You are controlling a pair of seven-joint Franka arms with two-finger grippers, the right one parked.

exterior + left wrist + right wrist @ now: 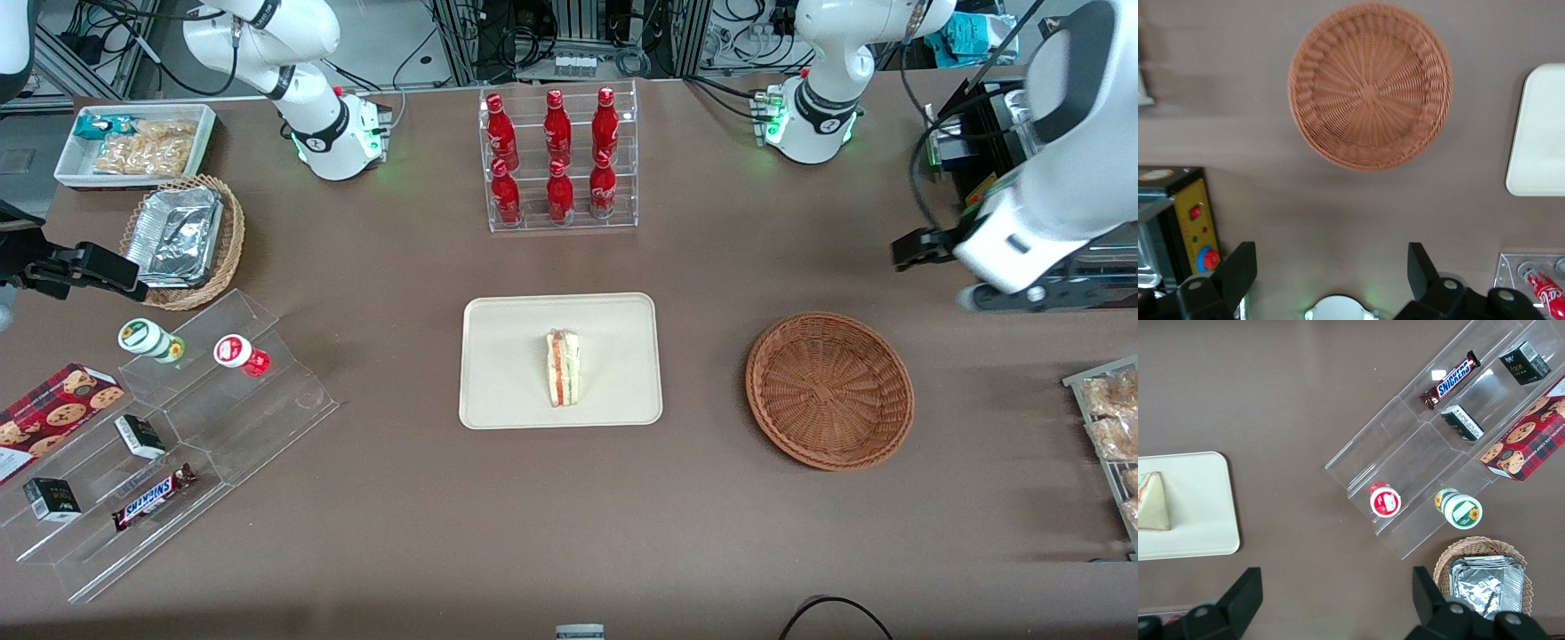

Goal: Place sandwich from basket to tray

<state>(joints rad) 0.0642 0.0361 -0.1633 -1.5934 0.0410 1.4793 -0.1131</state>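
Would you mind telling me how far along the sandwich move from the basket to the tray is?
It looks done. The sandwich lies on the tray, and the basket holds nothing. Nothing is in hand: the left arm's hand is open and hangs high above the table, beside the basket toward the working arm's end. Nothing of the move itself appears to be left.

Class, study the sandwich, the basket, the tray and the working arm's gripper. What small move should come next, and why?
Probably none beyond holding the arm clear, or easing it to rest. The sandwich already lies on the tray, the basket holds nothing, and the gripper hangs open and empty above the table beside the basket. The placing looks done.
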